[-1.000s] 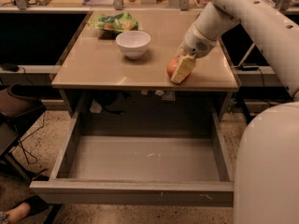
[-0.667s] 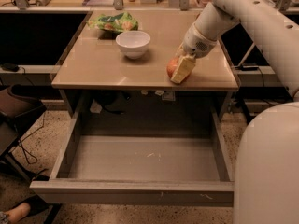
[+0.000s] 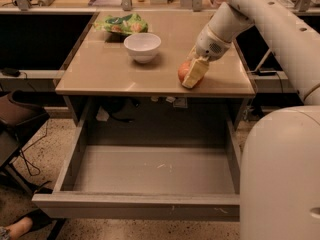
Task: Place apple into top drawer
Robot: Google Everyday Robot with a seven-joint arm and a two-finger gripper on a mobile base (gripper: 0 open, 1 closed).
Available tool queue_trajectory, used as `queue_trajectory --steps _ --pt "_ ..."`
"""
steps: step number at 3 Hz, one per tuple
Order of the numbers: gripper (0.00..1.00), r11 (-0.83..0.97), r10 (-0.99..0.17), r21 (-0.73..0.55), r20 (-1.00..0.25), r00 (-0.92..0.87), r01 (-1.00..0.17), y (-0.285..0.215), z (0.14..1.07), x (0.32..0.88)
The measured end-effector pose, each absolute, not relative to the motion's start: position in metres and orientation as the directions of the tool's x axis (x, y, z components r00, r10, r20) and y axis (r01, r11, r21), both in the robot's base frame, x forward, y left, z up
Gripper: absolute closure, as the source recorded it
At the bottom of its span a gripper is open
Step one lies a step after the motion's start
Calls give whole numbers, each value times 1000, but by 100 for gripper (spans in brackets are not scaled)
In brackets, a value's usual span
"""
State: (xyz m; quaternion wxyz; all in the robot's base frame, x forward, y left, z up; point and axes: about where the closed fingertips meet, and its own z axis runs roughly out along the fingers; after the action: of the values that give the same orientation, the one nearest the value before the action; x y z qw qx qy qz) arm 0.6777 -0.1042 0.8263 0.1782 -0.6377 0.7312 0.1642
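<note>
The red-orange apple [image 3: 184,71] rests on the tabletop near its front right edge. My gripper [image 3: 193,72] reaches down from the upper right, with its pale fingers [image 3: 196,72] closed around the apple; one finger covers the apple's right side. The top drawer [image 3: 150,170] is pulled fully open below the table, grey with a scuffed flat bottom, and nothing lies in it.
A white bowl [image 3: 142,46] stands mid-table, left of the apple. A green snack bag [image 3: 121,24] lies at the back left. The table [image 3: 100,74] edge overhangs the drawer. The robot's white base [image 3: 280,174] fills the lower right. A dark chair [image 3: 17,124] stands at the left.
</note>
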Motion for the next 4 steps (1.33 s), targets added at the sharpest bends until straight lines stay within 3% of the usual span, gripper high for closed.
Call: queue_trajectory --steps 4 --pt "100 315 -836 2 -472 -279 -949 -137 840 622"
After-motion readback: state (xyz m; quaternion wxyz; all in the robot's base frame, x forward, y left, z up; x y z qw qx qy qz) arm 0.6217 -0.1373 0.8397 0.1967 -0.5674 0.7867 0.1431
